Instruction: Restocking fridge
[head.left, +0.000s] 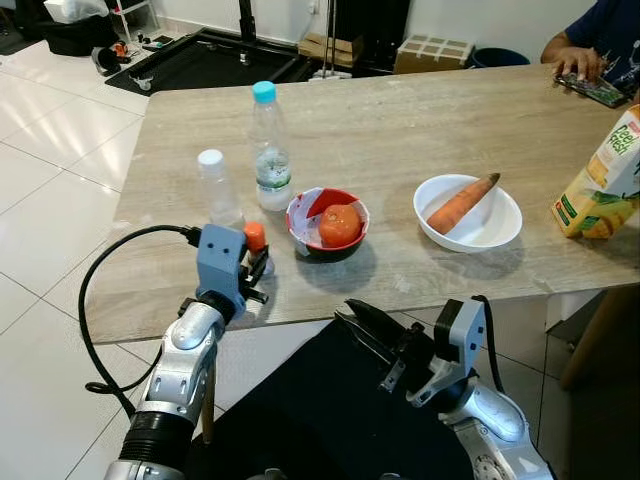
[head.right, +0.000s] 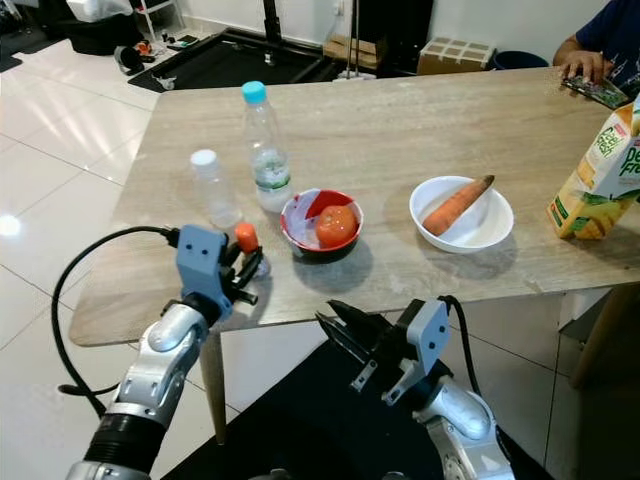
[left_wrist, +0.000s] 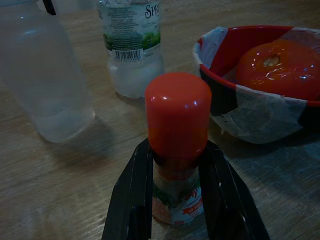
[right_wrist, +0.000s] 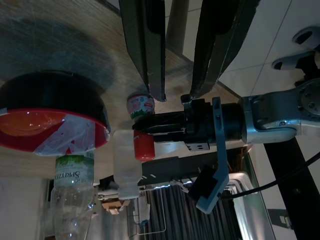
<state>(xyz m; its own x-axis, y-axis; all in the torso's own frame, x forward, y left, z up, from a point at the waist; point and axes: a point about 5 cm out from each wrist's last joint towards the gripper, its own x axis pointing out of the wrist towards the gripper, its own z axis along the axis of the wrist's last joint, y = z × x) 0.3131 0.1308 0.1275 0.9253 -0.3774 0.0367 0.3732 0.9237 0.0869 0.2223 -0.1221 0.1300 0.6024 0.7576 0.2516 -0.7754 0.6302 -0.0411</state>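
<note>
The left gripper (left_wrist: 175, 200) has its two black fingers (left_wrist: 132, 200) clamped on either side of a small red-capped bottle (left_wrist: 177, 150), which stands upright on the wooden table (head.left: 400, 130) close to the near edge. From that bottle, a clear bottle with a white cap (head.left: 217, 187) stands just beside it at about 11 o'clock, and a water bottle with a blue cap (head.left: 268, 148) stands near at about 1 o'clock. At 3 o'clock, just beside the gripper, sits a red bowl (head.left: 300, 232) lined with white paper and holding a tomato (head.left: 340, 225). Farther along at 3 o'clock, well apart, a white bowl (head.left: 495, 230) holds a carrot (head.left: 460, 204) leaning on its rim. A juice carton (head.left: 605, 180) stands at the table's right end, at about 3 o'clock from the white bowl. A person's hand (head.left: 578, 62) rests on a phone at the far right corner.

The right gripper (head.left: 362, 328) is held above table height at the near edge, at about 5 o'clock from the red bowl, its fingers a little apart and holding nothing
</note>
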